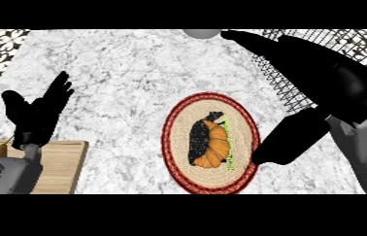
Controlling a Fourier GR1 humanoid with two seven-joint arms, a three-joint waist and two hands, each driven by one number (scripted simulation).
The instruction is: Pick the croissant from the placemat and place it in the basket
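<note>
Big and black, the right hand (315, 84) fills the right side of the view, closer to the eye than anything else. Its long fingers (247, 37) point up and to the left, almost to the top edge of the worktop (136, 70). Its thumb (290, 140) points down and to the left, and the tip ends just beside the right rim of the placemat (179, 155). The fingers are straight and spread wide from the thumb. They hold nothing.

Under the hand there is a dark wire mesh, the basket (287, 87). Only part of it shows past the hand, at the right side and up at the top right corner.

The placemat is a round woven mat with a dark red rim. It lies on the white and grey worktop, a little right of the middle and low down. The croissant (209, 143) sits in the middle of the mat. It is orange, with a black print on the mat to its left and a thin green printed strip on the right. No hand touches it.

The left hand (36, 113) is at the left edge, fingers up and open, holding nothing. Below it is a wooden board (64, 164).

A small grey round thing (201, 33) peeks in at the top edge.
</note>
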